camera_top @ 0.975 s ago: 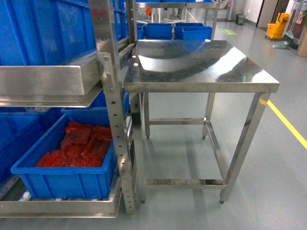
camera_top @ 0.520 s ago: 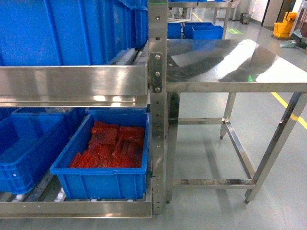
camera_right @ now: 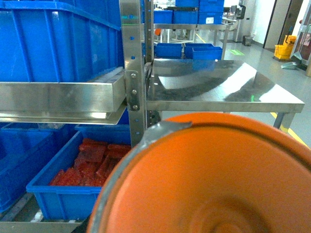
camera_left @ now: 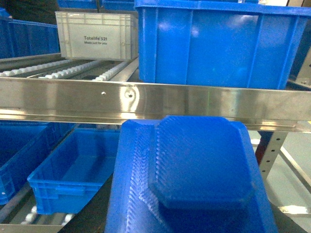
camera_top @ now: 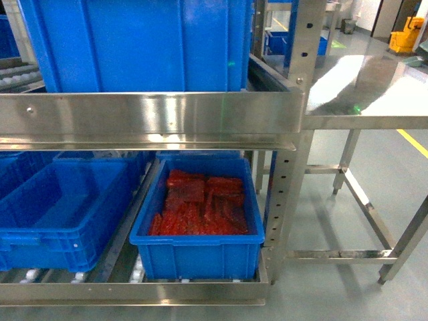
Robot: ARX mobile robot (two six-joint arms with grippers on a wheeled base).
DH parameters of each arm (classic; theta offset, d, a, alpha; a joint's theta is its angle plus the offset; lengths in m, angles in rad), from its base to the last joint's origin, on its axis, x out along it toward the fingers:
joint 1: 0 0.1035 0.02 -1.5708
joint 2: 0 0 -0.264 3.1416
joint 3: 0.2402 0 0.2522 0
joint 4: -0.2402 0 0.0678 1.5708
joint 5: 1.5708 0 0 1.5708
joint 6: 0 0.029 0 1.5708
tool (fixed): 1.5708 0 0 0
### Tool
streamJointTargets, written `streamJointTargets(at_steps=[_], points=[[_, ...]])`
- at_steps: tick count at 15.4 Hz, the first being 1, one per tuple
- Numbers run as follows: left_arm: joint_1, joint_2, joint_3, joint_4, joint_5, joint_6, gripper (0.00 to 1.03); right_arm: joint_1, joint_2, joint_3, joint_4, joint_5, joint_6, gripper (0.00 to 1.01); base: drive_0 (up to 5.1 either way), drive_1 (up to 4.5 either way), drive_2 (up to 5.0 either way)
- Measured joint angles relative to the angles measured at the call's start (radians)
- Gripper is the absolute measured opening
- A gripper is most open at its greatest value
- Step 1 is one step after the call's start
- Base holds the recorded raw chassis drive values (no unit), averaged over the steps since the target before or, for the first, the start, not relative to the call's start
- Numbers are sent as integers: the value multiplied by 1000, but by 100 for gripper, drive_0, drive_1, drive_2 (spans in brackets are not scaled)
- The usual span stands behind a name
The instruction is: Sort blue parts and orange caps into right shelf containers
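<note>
A blue part [camera_left: 194, 165] with a ridged, octagonal raised face fills the lower left wrist view, hanging in the air in front of the shelf rail; my left gripper holds it and its fingers are hidden behind it. An orange cap [camera_right: 218, 179], seen end-on and blurred, fills the lower right wrist view, held by my right gripper, whose fingers are also hidden. Neither gripper shows in the head view. A large blue container [camera_top: 134, 40] stands on the upper shelf, its wall also visible in the left wrist view [camera_left: 218, 43].
On the lower shelf sit a blue crate of red pieces [camera_top: 197, 251] and an empty blue crate [camera_top: 60, 207]. The steel shelf rail [camera_top: 147, 114] runs across. A steel table [camera_top: 374, 87] stands to the right. A white crate [camera_left: 95, 36] sits further back on rollers.
The head view has swung left: the shelf and the crate of red pieces slid right to fill the frame, and the steel table moved to the right edge.
</note>
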Motion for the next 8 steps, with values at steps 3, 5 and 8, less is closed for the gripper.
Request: streamJointTargets(at_steps=[3, 5, 8], points=[[0, 0, 0, -1, 2, 0, 42, 0, 0, 0, -2, 0, 0, 43, -509, 236, 236], [0, 0, 0, 0, 1, 0, 42, 0, 0, 0, 1, -1, 0, 43, -513, 233, 233], [0, 0, 0, -1, 1, 0, 42, 0, 0, 0, 2, 0, 0, 43, -510, 236, 236]])
